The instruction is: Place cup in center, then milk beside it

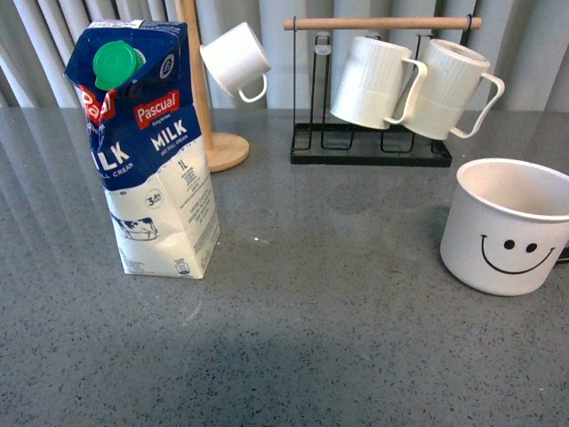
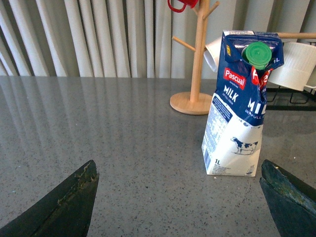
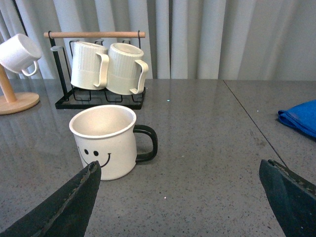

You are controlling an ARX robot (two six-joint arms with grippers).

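Note:
The cup (image 1: 508,227), a wide white mug with a black smiley face, stands at the right edge of the front view. Its black handle (image 3: 146,143) shows in the right wrist view, where the cup (image 3: 104,139) sits ahead of my open right gripper (image 3: 180,205), off toward one finger. The milk (image 1: 153,147), a blue-and-white Pascual carton with a green cap, stands upright at the left. In the left wrist view the milk (image 2: 240,101) is ahead of my open left gripper (image 2: 180,202), nearer one finger. Neither gripper holds anything. No arm shows in the front view.
A wooden mug tree (image 1: 206,89) with a small white cup (image 1: 236,59) stands behind the milk. A black wire rack (image 1: 372,142) holds two ribbed white mugs (image 1: 378,80) at the back. A blue cloth (image 3: 301,117) lies on the grey table (image 1: 320,302).

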